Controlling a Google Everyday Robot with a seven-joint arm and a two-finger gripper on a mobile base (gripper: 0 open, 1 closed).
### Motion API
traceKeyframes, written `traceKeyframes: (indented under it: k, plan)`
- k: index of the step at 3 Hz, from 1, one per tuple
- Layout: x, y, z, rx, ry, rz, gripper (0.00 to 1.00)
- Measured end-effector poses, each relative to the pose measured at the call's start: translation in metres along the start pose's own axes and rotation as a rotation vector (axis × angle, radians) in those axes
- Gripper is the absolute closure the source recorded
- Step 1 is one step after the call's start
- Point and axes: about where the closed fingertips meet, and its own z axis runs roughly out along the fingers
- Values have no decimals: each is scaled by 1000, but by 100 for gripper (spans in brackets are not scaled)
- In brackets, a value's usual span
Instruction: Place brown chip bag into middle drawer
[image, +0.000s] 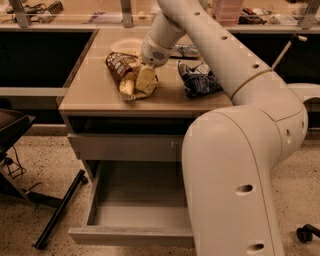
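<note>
The brown chip bag (124, 75), dark brown and pale yellow, lies crumpled on the wooden counter (95, 95) near its middle. My gripper (144, 80) reaches down from the upper right, sits on the bag's right side and is shut on it. The bag still touches the counter. Below the counter, the middle drawer (131, 236) is pulled out, and its grey floor (135, 200) shows with nothing on it. My arm and body cover the drawer's right part.
A blue-and-white chip bag (198, 78) lies right of my gripper. A white plate (126, 46) and a small silver packet (186, 50) sit behind. A shut drawer front (120, 147) lies above the open drawer. Black chair legs (55, 212) stand on the floor at left.
</note>
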Motion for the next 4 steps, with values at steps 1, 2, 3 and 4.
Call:
traceKeyframes:
  k: [1, 2, 3, 4]
  plan:
    - [-1, 0, -2, 0, 0, 0, 100]
    - [-12, 8, -24, 53, 97, 47, 100]
    - [-2, 58, -77, 84, 302, 165, 100]
    - [-25, 93, -173, 228, 354, 223, 100]
